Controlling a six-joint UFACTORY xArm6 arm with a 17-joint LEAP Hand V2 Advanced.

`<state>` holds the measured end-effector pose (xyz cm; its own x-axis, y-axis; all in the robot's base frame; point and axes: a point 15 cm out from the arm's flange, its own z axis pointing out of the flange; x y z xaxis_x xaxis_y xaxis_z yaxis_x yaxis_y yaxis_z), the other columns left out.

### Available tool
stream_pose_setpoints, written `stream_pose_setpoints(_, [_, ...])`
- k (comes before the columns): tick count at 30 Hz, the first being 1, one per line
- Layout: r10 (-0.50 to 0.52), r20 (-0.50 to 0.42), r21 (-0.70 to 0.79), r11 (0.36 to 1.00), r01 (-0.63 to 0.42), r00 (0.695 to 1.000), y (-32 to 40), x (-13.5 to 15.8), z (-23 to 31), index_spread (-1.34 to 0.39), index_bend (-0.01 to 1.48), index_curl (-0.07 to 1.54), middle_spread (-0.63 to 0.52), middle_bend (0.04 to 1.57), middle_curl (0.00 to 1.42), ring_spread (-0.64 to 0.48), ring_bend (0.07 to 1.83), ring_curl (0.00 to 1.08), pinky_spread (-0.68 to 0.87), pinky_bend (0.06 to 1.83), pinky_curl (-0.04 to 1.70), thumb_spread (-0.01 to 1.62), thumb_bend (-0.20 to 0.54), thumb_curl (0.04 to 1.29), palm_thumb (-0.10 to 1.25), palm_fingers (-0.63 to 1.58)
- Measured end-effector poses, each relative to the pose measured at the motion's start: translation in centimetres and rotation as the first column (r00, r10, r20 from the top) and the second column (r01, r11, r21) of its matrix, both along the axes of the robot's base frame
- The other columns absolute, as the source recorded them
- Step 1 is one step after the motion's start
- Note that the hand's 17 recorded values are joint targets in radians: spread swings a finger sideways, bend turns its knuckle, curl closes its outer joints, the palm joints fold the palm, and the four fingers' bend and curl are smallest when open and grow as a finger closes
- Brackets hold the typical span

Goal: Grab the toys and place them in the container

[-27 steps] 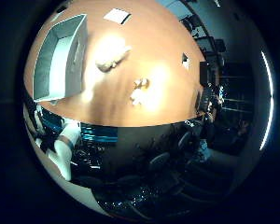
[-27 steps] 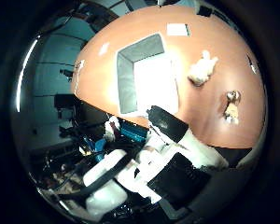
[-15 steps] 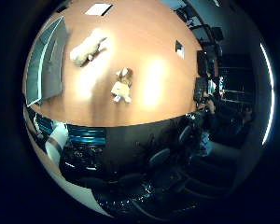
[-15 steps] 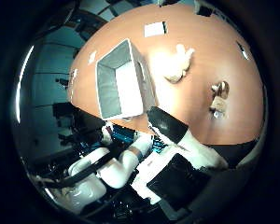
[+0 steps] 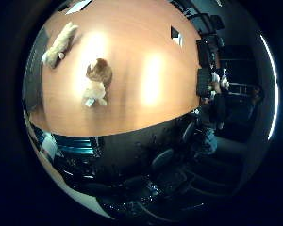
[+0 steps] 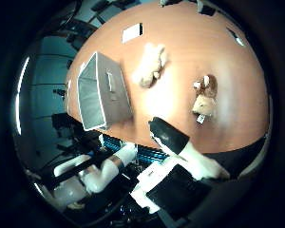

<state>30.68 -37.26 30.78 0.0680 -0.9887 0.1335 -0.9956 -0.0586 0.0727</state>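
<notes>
Desk: orange-brown wooden desk, seen from well above.
Container: grey box standing open near one desk edge.
Toys: pale plush toy lies just beside the box; brown-and-white plush toy lies near it, apart, on bare wood.
Hand: hand holds nothing, one black-tipped finger stretched out straight above the desk edge.

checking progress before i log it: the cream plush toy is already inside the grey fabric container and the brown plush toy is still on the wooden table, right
Not quite. The cream plush toy is not inside the grey fabric container; it lies on the wooden table beside it, as the thumb side palm view shows. The brown plush toy is still on the table.
</notes>
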Motion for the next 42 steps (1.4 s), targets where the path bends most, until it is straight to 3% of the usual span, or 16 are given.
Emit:
stream_pose_setpoints(6, [0.042,-0.056,-0.011,0.999,-0.042,0.998,-4.2,-1.1,-4.2,-0.39,0.16,0.29,-0.06,0.20,0.35,0.15,0.30,0.22,0.37,0.34,0.25,1.08,-0.022,0.28,0.57,0.13])
stream_pose_setpoints(20, [0.058,-0.052,0.010,0.998,-0.058,0.997,-5.7,0.2,-8.6,-0.38,0.17,0.29,0.01,0.20,0.32,0.17,0.25,0.24,0.38,0.31,0.29,1.03,-0.032,0.27,0.47,0.12])
stream_pose_setpoints(26, [-0.115,-0.030,0.000,0.993,0.115,0.993,-6.6,1.1,-9.4,-0.24,0.17,0.30,0.09,0.20,0.33,0.20,0.26,0.24,0.41,0.31,0.30,1.01,-0.037,0.26,0.35,0.19])
stream_pose_setpoints(32, [-0.320,0.002,0.003,0.947,0.320,0.947,-7.0,1.4,-8.7,-0.16,0.18,0.32,0.19,0.19,0.32,0.24,0.25,0.24,0.42,0.29,0.30,0.99,-0.031,0.26,0.27,0.23])
stream_pose_setpoints(39, [-0.517,-0.120,0.033,0.851,0.524,0.848,-4.5,-1.9,-8.9,-0.06,0.19,0.34,0.27,0.17,0.29,0.31,0.21,0.24,0.46,0.29,0.30,0.95,-0.035,0.26,0.16,0.16])
stream_pose_setpoints(42, [-0.560,-0.126,0.034,0.823,0.567,0.819,-4.3,-1.8,-8.6,-0.02,0.20,0.35,0.29,0.17,0.27,0.33,0.19,0.23,0.46,0.28,0.30,0.95,-0.029,0.26,0.16,0.12])
